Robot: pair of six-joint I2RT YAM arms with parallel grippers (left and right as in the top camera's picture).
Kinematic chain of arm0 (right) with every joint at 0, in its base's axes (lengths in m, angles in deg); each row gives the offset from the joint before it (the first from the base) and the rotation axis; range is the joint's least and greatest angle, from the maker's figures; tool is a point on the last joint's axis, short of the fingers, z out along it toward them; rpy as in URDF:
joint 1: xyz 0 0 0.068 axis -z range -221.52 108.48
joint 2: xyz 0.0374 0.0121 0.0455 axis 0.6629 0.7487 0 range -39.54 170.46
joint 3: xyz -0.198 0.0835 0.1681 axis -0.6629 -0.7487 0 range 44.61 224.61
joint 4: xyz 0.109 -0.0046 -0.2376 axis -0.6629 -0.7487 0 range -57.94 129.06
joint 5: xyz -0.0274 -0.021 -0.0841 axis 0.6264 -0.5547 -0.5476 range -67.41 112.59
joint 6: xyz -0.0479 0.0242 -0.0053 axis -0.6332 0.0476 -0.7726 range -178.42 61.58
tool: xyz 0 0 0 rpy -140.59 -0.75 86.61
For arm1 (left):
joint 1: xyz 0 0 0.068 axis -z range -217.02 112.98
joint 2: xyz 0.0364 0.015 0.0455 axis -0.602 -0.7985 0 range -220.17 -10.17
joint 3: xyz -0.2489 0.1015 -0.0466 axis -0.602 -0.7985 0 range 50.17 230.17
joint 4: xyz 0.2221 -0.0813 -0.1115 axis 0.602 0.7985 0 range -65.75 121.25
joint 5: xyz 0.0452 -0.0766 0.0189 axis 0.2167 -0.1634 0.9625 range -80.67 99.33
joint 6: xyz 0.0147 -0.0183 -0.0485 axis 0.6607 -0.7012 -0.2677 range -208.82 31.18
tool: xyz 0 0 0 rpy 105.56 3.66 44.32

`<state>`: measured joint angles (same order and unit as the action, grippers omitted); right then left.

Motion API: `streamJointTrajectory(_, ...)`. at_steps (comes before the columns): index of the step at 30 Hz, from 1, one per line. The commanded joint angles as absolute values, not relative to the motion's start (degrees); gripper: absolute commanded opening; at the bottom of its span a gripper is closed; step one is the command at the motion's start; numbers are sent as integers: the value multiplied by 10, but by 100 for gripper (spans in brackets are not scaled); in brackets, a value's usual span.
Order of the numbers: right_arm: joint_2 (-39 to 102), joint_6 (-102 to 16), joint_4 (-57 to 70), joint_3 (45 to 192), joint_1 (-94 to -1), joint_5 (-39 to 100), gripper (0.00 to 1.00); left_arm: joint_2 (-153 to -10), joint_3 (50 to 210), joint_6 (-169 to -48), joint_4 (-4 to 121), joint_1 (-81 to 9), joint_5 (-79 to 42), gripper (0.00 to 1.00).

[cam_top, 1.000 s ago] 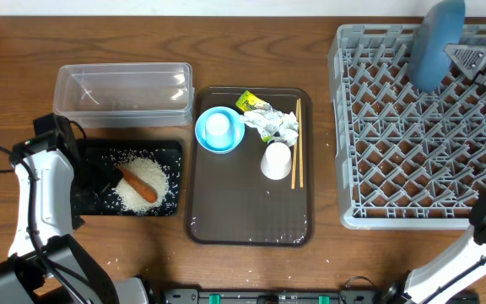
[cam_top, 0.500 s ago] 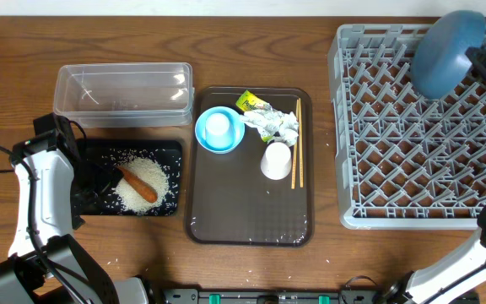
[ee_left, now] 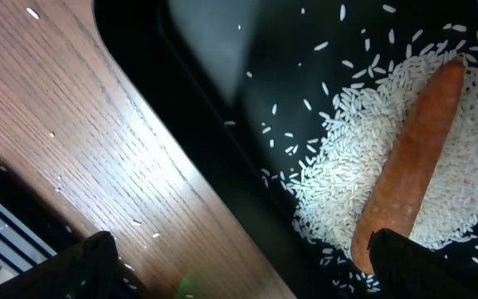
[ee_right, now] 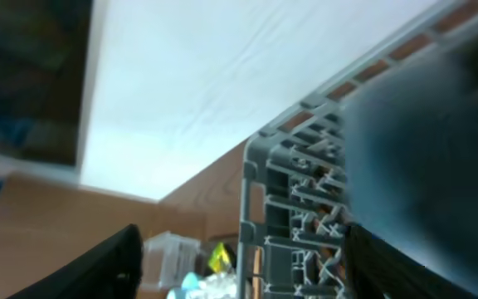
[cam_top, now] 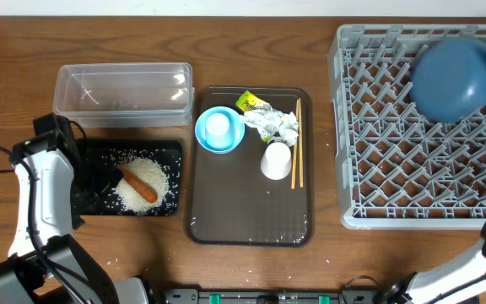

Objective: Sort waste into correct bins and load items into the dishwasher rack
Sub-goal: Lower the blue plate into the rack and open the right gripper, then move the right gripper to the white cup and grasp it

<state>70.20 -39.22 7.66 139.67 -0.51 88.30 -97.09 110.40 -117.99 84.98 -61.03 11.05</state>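
The large blue plate [cam_top: 452, 80] rests blurred on the pegs of the grey dishwasher rack [cam_top: 412, 186], at its far right. In the right wrist view, my right gripper [ee_right: 251, 274] is open, and the plate [ee_right: 430, 141] is a blue blur beside its right finger, not held. My left gripper [ee_left: 247, 282] is open and empty over the left edge of the black tray [ee_left: 222, 100], where a carrot [ee_left: 413, 166] lies on rice [ee_left: 347, 158]. The clear tub [cam_top: 123, 93] holds nothing. Paper [cam_top: 278, 125] and a wrapper [cam_top: 251, 104] sit on the brown tray.
The brown serving tray [cam_top: 250, 219] also carries a light-blue bowl [cam_top: 205, 135] with a white cup [cam_top: 218, 125] in it, another white cup [cam_top: 276, 160] and chopsticks [cam_top: 296, 143]. My left arm [cam_top: 45, 194] stands left of the black tray.
My right gripper has opened and let go of the blue plate. The plate has tipped from nearly upright to flatter on the rack pegs. The left arm has not moved.
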Motion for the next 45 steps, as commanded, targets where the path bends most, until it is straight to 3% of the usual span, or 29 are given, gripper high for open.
streamJointTrajectory(1,615,-403,44,1406,-19,729,85,-972,1104,-1183,853,-613,115,99)
streamJointTrajectory(7,509,-402,0,1406,-46,582,91,-972,1104,-1183,853,-613,115,99)
streamJointTrajectory(10,473,-385,-4,1406,-69,581,92,-972,1104,-1183,853,-613,115,99)
streamJointTrajectory(12,452,-396,-9,1406,-95,594,99,-972,1104,-1183,853,-613,115,99)
streamJointTrajectory(15,425,-466,-32,1406,-153,659,99,-972,1104,-1183,853,-613,115,99)
streamJointTrajectory(19,415,-474,-86,1405,-260,669,99,-972,1104,-1183,853,-613,115,99)
streamJointTrajectory(25,448,-474,-109,1395,-431,570,99,-972,1104,-1183,853,-613,115,99)
streamJointTrajectory(33,539,-416,-155,1395,-649,264,99,-972,1104,-1183,853,-613,115,99)
streamJointTrajectory(36,574,-385,-185,1395,-694,196,99,-972,1104,-1183,853,-613,115,99)
streamJointTrajectory(45,660,-335,-259,1395,-754,192,99,-972,1104,-1183,853,-613,115,99)
